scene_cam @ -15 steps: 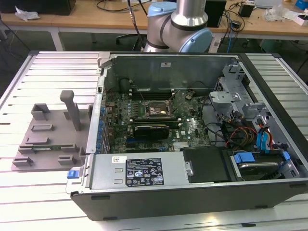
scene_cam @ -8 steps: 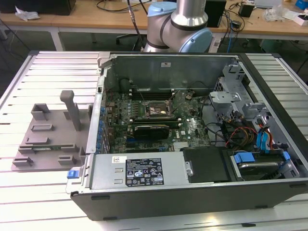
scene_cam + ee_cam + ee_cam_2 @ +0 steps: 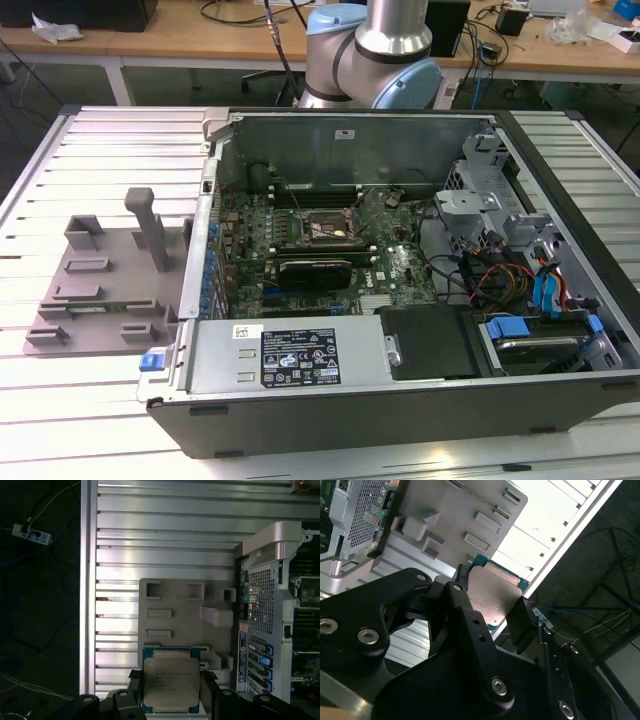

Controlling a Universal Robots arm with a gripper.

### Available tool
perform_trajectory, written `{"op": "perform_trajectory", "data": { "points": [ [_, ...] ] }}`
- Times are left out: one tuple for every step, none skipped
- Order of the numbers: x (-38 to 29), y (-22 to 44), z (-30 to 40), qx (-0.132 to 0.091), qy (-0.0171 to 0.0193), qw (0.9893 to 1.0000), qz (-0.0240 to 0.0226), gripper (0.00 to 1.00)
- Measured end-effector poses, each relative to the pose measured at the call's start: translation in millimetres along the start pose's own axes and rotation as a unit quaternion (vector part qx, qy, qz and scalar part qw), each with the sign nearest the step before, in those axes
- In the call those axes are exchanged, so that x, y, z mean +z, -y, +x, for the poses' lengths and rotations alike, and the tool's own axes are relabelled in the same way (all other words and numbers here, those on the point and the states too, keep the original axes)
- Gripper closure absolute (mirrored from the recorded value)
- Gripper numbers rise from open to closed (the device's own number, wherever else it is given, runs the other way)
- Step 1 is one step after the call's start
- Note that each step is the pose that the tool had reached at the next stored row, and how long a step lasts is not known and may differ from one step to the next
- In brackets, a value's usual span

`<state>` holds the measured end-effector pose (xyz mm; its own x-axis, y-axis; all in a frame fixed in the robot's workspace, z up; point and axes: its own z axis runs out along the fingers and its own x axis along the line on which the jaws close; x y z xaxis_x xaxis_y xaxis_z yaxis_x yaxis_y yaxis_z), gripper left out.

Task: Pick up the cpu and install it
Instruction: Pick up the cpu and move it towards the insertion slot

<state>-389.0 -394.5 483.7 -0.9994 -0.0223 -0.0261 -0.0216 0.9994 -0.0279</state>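
My gripper is shut on the cpu, a flat square chip with a silvery top plate and a green rim. One black finger presses on each of two opposite sides. In the second wrist view the cpu sits between the same black fingers of the gripper. It hangs well above the grey plastic tray and the slatted table. The black socket frame lies on the motherboard inside the open computer case in the exterior view.
The grey tray lies on the slatted metal table at the exterior view's left, with an upright post. The arm's base stands behind the case. Cables, drives and a metal cage fill the case's right side.
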Motion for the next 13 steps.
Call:
{"op": "perform_trajectory", "data": {
  "points": [
    [0.0, 0.1, 0.0, 0.0, 0.0, 1.0, -0.0016, 0.45],
    [0.6, 0.1, -2.0, 0.0, 0.0001, 1.0, -0.0042, 0.45],
    [1.1, 0.2, -8.9, 0.0, -0.0001, 1.0, -0.0042, 0.45],
    [1.7, 0.3, -15.8, 0.0, -0.0002, 1.0, -0.0042, 0.45],
    [2.1, 0.4, -19.6, 0.0, -0.0004, 1.0, -0.0042, 0.45],
    [2.8, 0.4, -22.8, 0.0, -0.0007, 1.0, -0.0042, 0.45],
    [5.2, 0.5, -27.5, 0.0, -0.0013, 1.0, -0.0042, 0.45],
    [7.4, 0.5, -30.9, 0.0, -0.0017, 1.0, -0.0042, 0.45],
    [9.0, 0.5, -33.6, 0.0, -0.0021, 1.0, -0.0042, 0.45],
    [11.2, 0.5, -36.9, 0.0, -0.0024, 1.0, -0.0042, 0.45],
    [13.2, 0.6, -40.2, 0.0, -0.0028, 1.0, -0.0043, 0.45],
    [17.2, 0.5, -46.1, 0.0, -0.0034, 1.0, -0.0043, 0.45],
    [20.9, 0.5, -51.0, 0.0, -0.0039, 1.0, -0.0043, 0.45]
  ]
}}
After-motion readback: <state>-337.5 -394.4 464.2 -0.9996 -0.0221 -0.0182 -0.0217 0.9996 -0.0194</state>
